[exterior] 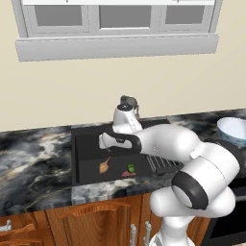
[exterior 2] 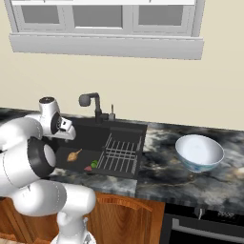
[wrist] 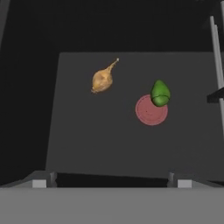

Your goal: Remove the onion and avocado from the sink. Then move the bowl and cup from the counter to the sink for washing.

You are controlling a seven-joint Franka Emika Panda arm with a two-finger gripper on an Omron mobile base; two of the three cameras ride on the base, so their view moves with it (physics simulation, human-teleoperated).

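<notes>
The tan onion (wrist: 102,80) and the dark green avocado (wrist: 160,93) lie apart on the floor of the black sink (wrist: 87,131). My gripper (wrist: 110,180) hangs above them, open, with nothing between its wide-set fingertips. From the base, the onion (exterior: 104,166) and avocado (exterior: 130,168) sit near the front of the sink (exterior: 89,144), below my hand (exterior: 104,142). The white-blue bowl (exterior 2: 199,151) stands on the marbled counter (exterior 2: 162,167) right of the sink (exterior 2: 95,133). The cup is out of view.
A red drain disc (wrist: 151,111) lies right beside the avocado. A wire rack (exterior 2: 119,152) covers the sink's right part. The dark faucet (exterior 2: 93,102) rises at the sink's back edge. Brown cabinets (exterior: 96,221) sit under the counter.
</notes>
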